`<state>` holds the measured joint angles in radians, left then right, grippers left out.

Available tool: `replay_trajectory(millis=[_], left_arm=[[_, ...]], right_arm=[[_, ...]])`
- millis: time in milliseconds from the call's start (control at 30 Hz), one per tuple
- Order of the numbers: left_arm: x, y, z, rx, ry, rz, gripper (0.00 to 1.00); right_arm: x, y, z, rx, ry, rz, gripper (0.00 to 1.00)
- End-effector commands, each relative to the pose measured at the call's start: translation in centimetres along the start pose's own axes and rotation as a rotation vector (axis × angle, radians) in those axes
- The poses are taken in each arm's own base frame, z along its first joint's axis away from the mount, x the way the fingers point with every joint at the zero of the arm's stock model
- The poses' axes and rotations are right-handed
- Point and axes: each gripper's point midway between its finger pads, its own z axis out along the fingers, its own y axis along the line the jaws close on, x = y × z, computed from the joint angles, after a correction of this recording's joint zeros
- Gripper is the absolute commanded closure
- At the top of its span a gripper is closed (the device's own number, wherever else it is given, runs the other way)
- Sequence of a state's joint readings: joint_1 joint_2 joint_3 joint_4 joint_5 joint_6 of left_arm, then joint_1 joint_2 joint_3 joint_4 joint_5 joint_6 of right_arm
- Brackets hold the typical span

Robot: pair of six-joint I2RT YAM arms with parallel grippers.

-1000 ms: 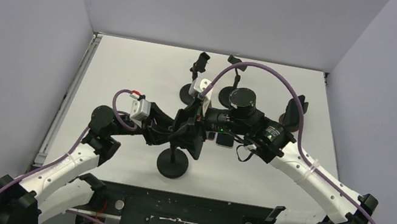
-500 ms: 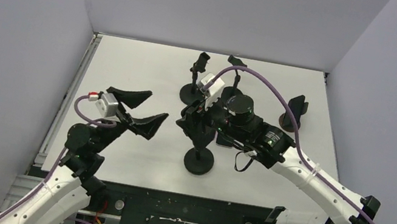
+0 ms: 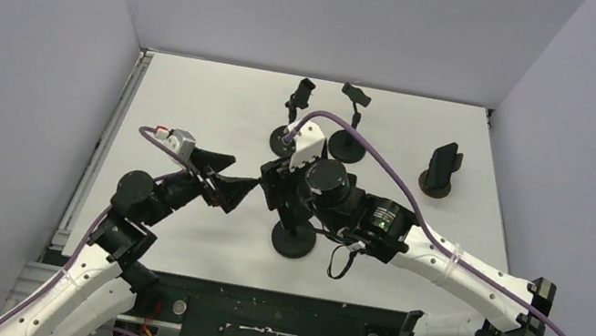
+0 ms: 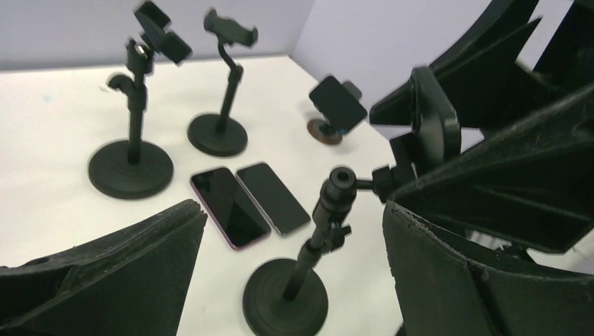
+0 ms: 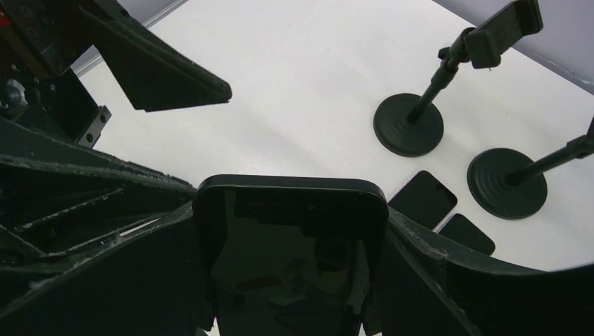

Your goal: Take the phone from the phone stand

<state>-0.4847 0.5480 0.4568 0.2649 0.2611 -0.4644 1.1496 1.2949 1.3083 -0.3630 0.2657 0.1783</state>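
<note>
My right claw is closed across the phone, one finger on each long edge. The jaws stand partly apart only because the phone fills them. I grip it by the edges so that I can draw it clear of the stand, which rises just below this claw with its base on the tabletop.

My left claw is spread as wide as it goes and holds nothing. The stand's pole is just ahead of its gap and touches neither finger. I judge it waits there to close on the pole and pin the stand while the right claw pulls.

The stand's cradle sits behind the phone, which my left wrist sees only edge-on, so I cannot tell whether the cradle has hold of it. The phone's lower end runs off the bottom of my right wrist's view. From above, my right wrist covers both the phone and the stand's head.
</note>
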Motion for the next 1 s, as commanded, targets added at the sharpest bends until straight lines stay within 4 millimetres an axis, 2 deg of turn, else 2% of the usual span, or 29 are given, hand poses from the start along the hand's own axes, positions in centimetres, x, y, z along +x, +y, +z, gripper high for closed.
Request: replay_trajectory(millis=[0, 133, 233, 333, 433, 633, 767, 967], left_arm=[[1.4, -2.5, -0.4, 0.11, 0.13, -0.061, 0.03], [2.5, -5.1, -1.4, 0.272, 0.117, -0.176, 0.03], [2.5, -5.4, -1.5, 0.296, 0.078, -0.27, 0.02], [2.2, -6.1, -1.7, 0.341, 0.036, -0.299, 0.07], [1.8, -7.0, -1.6, 0.362, 0.014, -0.288, 0.12], [2.6, -9.1, 0.4, 0.388, 0.041, -0.239, 0.18], [3.0, -9.5, 1.6, 0.387, 0.032, -0.208, 0.24], [2.2, -9.5, 2.5, 0.38, -0.01, -0.2, 0.3]], right_arm=[[-3.8, -1.6, -1.5, 0.105, -0.093, 0.13, 0.71], [-1.8, -2.2, -2.2, 0.143, -0.012, 0.164, 0.71], [-0.4, -2.4, -2.7, 0.157, 0.018, 0.189, 0.71], [0.4, -2.3, -3.0, 0.163, 0.036, 0.208, 0.71], [0.6, -2.2, -3.2, 0.162, 0.033, 0.232, 0.71], [0.4, -1.7, -2.9, 0.147, 0.028, 0.25, 0.71], [0.3, -1.6, -2.9, 0.146, 0.025, 0.261, 0.72], [0.5, -1.4, -2.9, 0.145, 0.028, 0.268, 0.72]])
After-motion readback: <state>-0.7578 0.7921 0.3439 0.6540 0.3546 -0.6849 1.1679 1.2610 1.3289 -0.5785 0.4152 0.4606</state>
